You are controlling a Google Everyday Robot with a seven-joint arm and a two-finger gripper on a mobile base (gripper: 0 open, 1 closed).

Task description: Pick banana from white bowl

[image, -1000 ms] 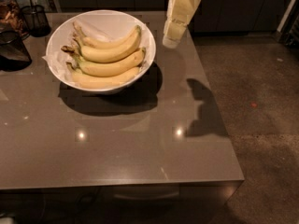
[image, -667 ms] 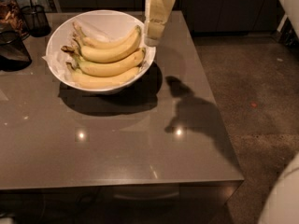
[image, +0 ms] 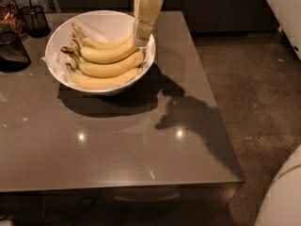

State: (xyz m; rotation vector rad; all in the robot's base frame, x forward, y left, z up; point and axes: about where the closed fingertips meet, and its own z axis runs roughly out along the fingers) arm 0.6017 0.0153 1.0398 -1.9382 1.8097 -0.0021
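The white bowl (image: 63, 29) stands at the back left of the grey table. It is lined with white paper and holds several pale-yellow bananas (image: 108, 69) lying side by side, stems to the left. My gripper (image: 141, 37) comes down from the top of the view over the bowl's right side, with its tip just above the right ends of the upper bananas (image: 106, 54).
A dark wire-mesh cup (image: 35, 20) stands at the back left corner. A dark object (image: 11, 51) lies at the left edge beside the bowl. The table's right edge (image: 221, 121) drops to a bare concrete floor. A white robot part (image: 282, 197) is at the lower right.
My gripper has moved left from beyond the bowl's right rim to over the bowl. Its shadow on the table has shifted left with it. The bananas have not moved.
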